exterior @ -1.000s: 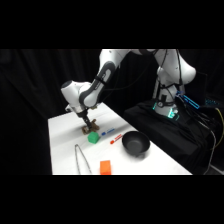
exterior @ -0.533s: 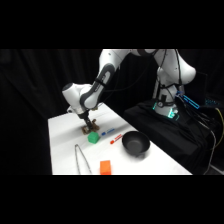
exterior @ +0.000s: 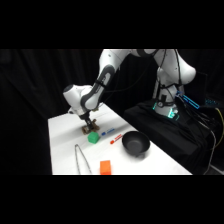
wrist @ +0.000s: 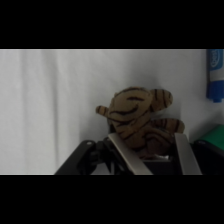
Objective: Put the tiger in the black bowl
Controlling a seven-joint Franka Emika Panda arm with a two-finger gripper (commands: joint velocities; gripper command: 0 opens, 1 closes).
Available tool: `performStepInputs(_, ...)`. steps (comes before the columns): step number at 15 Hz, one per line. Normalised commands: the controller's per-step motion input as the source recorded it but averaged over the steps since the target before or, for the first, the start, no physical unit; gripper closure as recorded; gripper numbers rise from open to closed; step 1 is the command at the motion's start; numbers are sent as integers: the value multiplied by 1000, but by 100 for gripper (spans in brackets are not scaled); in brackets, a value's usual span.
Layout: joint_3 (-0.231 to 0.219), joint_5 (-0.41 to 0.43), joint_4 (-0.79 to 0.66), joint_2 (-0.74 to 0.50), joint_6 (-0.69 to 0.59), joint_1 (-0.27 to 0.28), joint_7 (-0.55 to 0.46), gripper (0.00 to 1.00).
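Now | tiger [wrist: 140,125] btwn gripper [wrist: 152,150] fingers (on table) – bowl [exterior: 136,144] apart

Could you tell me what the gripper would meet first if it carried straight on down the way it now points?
The small tan-and-brown striped toy tiger: it already sits between the gripper fingers, with the white table directly beneath it.

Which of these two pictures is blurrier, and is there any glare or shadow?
Both are soft. In the side view, the black bowl shows a faint sheen and the background is dark. In the wrist view, the tiger is blurred between the fingers, with shadow underneath.
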Motion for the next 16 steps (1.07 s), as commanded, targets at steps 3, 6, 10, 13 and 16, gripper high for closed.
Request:
performStepInputs(3, 65, 54, 13, -16, -74, -75, -67, 83)
performStepInputs(6, 67, 58, 2, -45, -71, -70, -66, 99)
performStepInputs(10, 61, 64, -77, -223, -94, -44, -25, 96)
performStepInputs(13, 52, 68, -212, -454, -164, -1, 14, 94)
performStepInputs(16, 36, 69, -352, -621, -187, 42, 62, 94)
